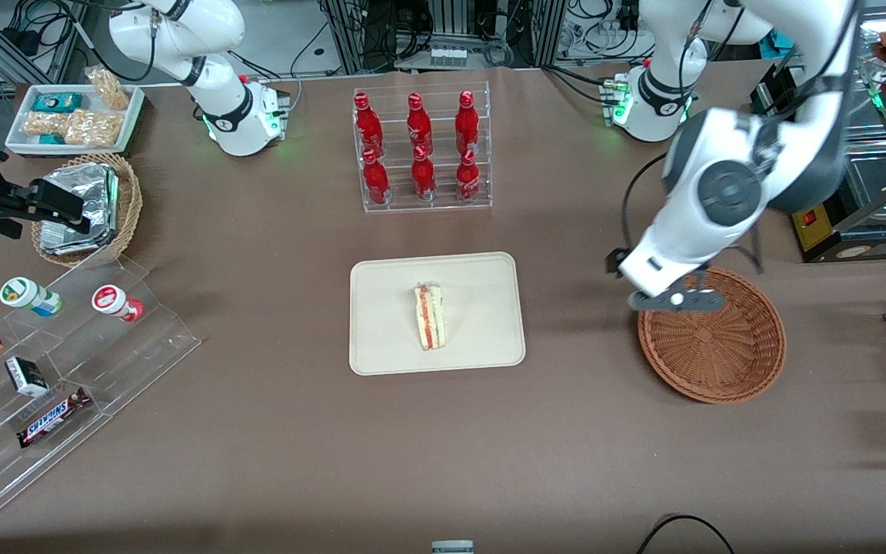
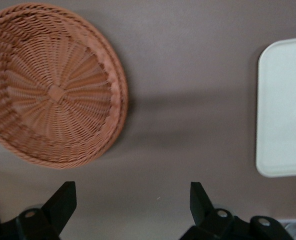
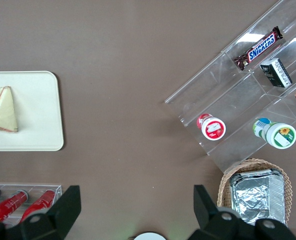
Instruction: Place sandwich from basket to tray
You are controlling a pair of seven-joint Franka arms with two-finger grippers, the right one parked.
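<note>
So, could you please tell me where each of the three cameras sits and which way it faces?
Front view: high above the table edge facing both arm bases, looking down; the left arm's end effector hangs open over the round reddish-brown wicker basket.
Left wrist view: on the working arm, facing down at the basket and brown table; its dark fingers show.
Right wrist view: on the parked arm, facing down; its own fingers show.
Shared: front and right wrist views both show the triangular sandwich on the cream rectangular tray.

Probably a robotics lab: cable racks [image 1: 443, 31] edge a snack-laden table [image 1: 274, 431].
</note>
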